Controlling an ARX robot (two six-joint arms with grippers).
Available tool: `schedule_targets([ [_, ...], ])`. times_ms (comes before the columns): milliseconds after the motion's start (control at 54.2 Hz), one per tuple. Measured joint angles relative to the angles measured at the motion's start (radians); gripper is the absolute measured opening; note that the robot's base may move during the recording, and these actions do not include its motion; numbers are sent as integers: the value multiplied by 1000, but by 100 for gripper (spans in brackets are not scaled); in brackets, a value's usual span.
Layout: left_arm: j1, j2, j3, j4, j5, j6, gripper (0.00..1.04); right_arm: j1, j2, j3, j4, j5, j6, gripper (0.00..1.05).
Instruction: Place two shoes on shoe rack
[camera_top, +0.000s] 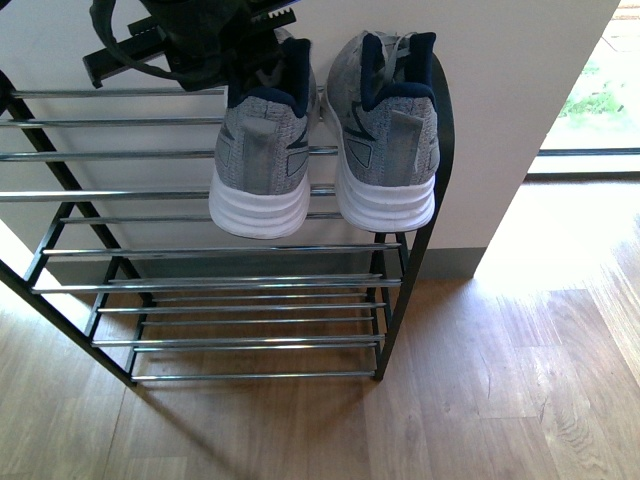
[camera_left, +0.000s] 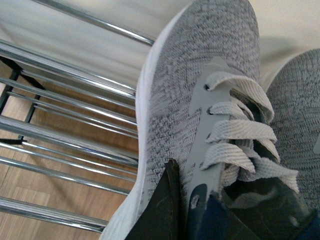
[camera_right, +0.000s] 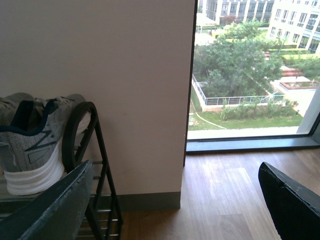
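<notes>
Left fingers (camera_left: 161, 212) pinching the grey knit white-soled sneaker (camera_top: 262, 150) should seat it flat on the chrome-bar shoe rack (camera_top: 120, 192); right fingers (camera_right: 50, 210) spread.

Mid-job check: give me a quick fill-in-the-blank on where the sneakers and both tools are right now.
1. The left sneaker and the right sneaker both rest on the shoe rack's ___ tier.
2. In the front view, both sneakers turn their ___ toward the camera.
3. The right tool is open and holds ___.
4. The left tool is at the ___ sneaker.

Missing words: top; heels; nothing; left.
</notes>
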Motion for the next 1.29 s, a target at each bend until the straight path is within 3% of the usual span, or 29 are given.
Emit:
schedule_targets([
  [221,-3,22,39,-56,48,29,5,0,0,0,0,0,0,96],
  [424,29,-144,-79,-29,214,8,50,0,0,0,0,0,0,96],
  [498,46,-253,-130,-44,222,23,66,0,0,0,0,0,0,96],
  [572,70,-370,-191,-35,164,82,82,0,0,0,0,0,0,96],
  [627,78,-424,-232,16,109,139,88,0,0,0,0,0,0,96],
  [683,91,-496,-338,243,-25,280,81,0,0,0,0,0,0,96],
  [720,102,-539,-407,387,-64,361,75,0,0,0,0,0,0,96],
  [775,130,-618,-543,624,-75,492,65,0,0,0,0,0,0,96],
  [867,164,-689,-676,797,-54,598,52,0,0,0,0,0,0,96],
  [1218,261,-864,-1003,926,48,691,2,0,0,0,0,0,0,96],
  [1292,280,-902,-1044,933,62,695,1,0,0,0,0,0,0,96],
])
